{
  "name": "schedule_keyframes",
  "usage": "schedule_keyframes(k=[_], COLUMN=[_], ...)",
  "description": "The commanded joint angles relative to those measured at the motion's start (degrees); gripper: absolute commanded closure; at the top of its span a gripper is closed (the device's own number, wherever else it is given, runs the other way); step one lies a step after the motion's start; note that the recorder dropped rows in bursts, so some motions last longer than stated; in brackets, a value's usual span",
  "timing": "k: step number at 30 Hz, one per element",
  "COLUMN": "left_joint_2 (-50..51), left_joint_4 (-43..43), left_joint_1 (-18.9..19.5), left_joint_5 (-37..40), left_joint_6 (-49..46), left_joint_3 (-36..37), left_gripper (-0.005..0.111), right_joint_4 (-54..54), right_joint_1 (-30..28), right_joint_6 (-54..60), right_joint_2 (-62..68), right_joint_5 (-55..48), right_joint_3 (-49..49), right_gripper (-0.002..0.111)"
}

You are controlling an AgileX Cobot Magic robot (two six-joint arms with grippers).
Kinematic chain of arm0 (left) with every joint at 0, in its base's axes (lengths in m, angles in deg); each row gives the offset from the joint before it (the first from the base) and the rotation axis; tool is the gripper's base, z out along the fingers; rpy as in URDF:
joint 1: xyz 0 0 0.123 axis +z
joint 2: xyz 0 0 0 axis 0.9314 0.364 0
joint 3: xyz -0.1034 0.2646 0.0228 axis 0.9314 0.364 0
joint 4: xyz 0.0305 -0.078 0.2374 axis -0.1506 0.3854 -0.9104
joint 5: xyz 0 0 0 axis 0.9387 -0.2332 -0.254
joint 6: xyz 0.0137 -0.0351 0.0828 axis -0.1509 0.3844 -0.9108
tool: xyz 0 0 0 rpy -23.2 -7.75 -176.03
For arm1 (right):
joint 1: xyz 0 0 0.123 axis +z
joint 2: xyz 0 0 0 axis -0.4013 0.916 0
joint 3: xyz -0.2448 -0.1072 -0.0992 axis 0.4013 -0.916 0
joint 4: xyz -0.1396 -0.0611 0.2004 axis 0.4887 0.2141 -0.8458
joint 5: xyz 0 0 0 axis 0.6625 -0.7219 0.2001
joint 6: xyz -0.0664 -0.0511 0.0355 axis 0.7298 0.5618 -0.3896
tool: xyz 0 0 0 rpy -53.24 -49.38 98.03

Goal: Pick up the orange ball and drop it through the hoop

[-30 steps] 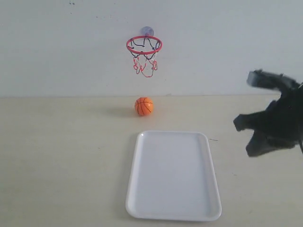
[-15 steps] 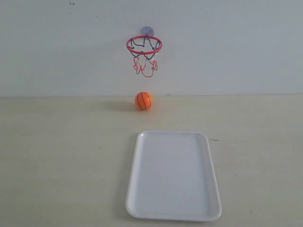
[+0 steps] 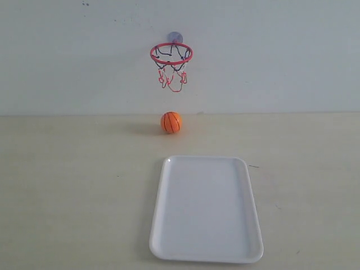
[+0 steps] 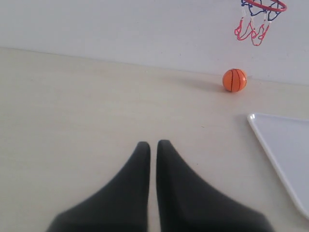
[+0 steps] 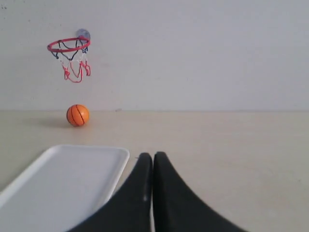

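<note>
Fingers (image 4: 137, 169) of the left gripper (image 4: 153, 143) are sitting closed, tips nearly touching, holding nothing. The right gripper (image 5: 153, 155) is showing the same closed, empty state.

Over the last second the right arm has left the exterior view, where it was filling the 3 o'clock edge. The orange ball (image 3: 171, 122) has rolled slightly toward the wall. It is now lying on the table (image 3: 67, 185) directly under the hoop (image 3: 171, 62), at 12 o'clock from the white tray (image 3: 205, 214) and apart from it.

Judgement: no pick is under way, and the drop is probably already done.

The ball is lying well apart from both pairs of fingers, at about 1 o'clock ahead of the left and about 11 o'clock ahead of the right.
</note>
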State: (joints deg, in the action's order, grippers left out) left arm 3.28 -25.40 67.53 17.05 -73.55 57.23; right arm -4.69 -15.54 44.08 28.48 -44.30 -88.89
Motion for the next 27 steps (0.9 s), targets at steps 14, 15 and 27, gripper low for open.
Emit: schedule_keyframes(k=[14,15,27], left_joint_2=[-0.09,-0.09,-0.09], left_joint_4=[-0.30,-0.30,-0.30], left_joint_1=[-0.07,-0.07,-0.07], left_joint_5=[0.14,0.14,0.14], left_joint_6=[-0.17,-0.17,-0.17], left_joint_3=[0.14,0.14,0.14], left_gripper=[0.103,0.103,0.103], right_joint_4=[19.76,19.88,21.03], right_joint_1=[-0.22,-0.22,-0.22], right_joint_6=[-17.28,-17.28,-21.72], right_joint_2=[-0.34,-0.34,-0.34], right_joint_5=[-9.86,-10.68,-11.29], right_joint_3=[-0.21,-0.21,-0.21], right_gripper=[0.109,0.109,0.109])
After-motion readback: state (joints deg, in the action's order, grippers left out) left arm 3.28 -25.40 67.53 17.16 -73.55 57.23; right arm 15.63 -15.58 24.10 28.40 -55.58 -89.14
